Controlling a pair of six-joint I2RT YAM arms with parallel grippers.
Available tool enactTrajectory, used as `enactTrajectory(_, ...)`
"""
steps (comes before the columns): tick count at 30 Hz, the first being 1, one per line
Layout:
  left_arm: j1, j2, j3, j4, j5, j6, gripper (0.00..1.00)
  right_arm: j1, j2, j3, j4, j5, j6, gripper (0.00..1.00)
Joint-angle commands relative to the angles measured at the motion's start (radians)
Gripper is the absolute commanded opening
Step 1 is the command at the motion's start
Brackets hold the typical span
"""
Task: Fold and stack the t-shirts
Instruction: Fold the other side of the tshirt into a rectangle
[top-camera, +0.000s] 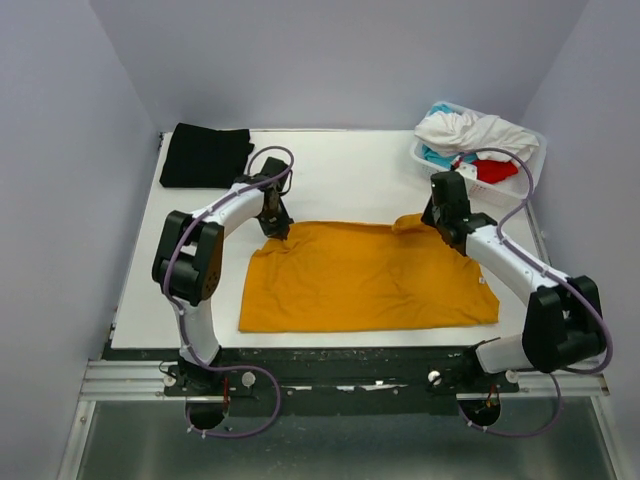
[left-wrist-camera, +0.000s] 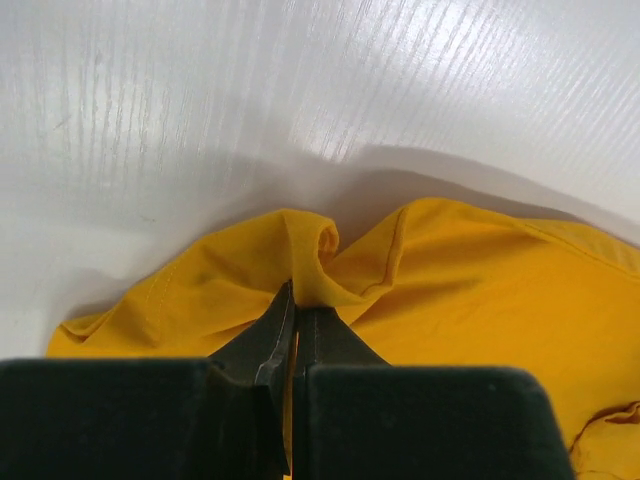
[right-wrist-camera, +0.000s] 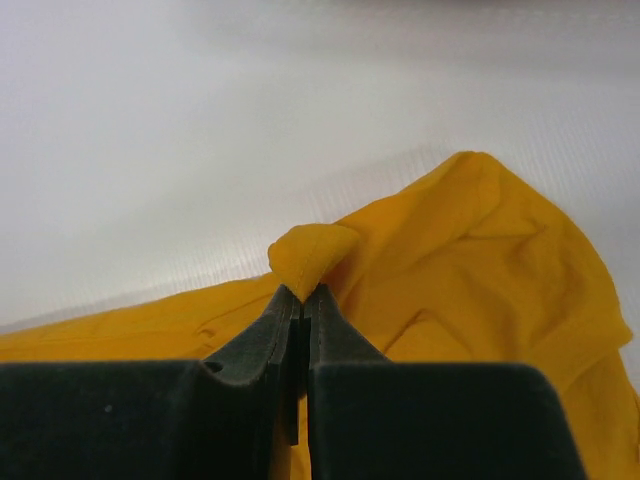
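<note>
We've got the mustard-orange t-shirt (top-camera: 370, 280) spread flat at centre frame in the top view, on the white table (top-camera: 340, 170). The left gripper (left-wrist-camera: 295, 300) is pinched tight on a fold of the shirt's upper-left edge. The right gripper (right-wrist-camera: 300, 295) is clamped on a small tuck at the upper-right corner, near the sleeve. Fabric looks soft, thin, light: we judge it'll sag btwn the two pinches, so edge/corner holds suit it, lifted evenly. The black t-shirt (top-camera: 205, 155) lies folded upper left. More t-shirts (top-camera: 470, 132), white, teal & red, fill the lattice basket (top-camera: 533, 165) upper right.
</note>
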Motion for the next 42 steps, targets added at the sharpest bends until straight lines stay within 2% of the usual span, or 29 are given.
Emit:
enactTrajectory(1,-0.021,-0.096,-0.068,0.063,-0.075,-0.027,0.0,0.02,-0.118,-0.056,-0.089,-0.062,0.036,0.01)
enactTrajectory(14,-0.111,-0.28,-0.269,0.119,-0.24,-0.12,0.0,0.035,-0.385,-0.142,-0.293,-0.152,0.066,0.01)
enactTrajectory(20,-0.193,-0.369,-0.394,0.174,-0.304,-0.22,0.0,0.035,-0.422,-0.157,-0.4,-0.19,0.082,0.01)
enactTrajectory(27,-0.242,-0.43,-0.47,0.143,-0.407,-0.324,0.0,0.035,-0.492,-0.183,-0.499,-0.282,0.09,0.02)
enactTrajectory(31,-0.283,-0.463,-0.516,0.158,-0.43,-0.369,0.07,0.034,-0.494,-0.195,-0.543,-0.276,0.115,0.04)
enactTrajectory(35,-0.298,-0.492,-0.552,0.128,-0.44,-0.4,0.08,0.035,-0.496,-0.244,-0.581,-0.266,0.181,0.06)
enactTrajectory(36,-0.306,-0.505,-0.565,0.118,-0.443,-0.41,0.13,0.035,-0.502,-0.255,-0.6,-0.262,0.207,0.07)
enactTrajectory(38,-0.328,-0.532,-0.593,0.092,-0.439,-0.42,0.37,0.035,-0.522,-0.248,-0.634,-0.277,0.254,0.2)
enactTrajectory(39,-0.341,-0.552,-0.601,0.067,-0.438,-0.426,0.52,0.036,-0.538,-0.244,-0.651,-0.29,0.27,0.29)
enactTrajectory(40,-0.363,-0.573,-0.606,0.033,-0.44,-0.431,0.73,0.036,-0.558,-0.241,-0.687,-0.292,0.292,0.42)
enactTrajectory(41,-0.383,-0.601,-0.61,-0.013,-0.448,-0.446,0.8,0.036,-0.574,-0.235,-0.721,-0.288,0.31,0.49)
enactTrajectory(42,-0.412,-0.629,-0.61,-0.082,-0.471,-0.475,0.87,0.035,-0.595,-0.229,-0.774,-0.286,0.326,0.5)
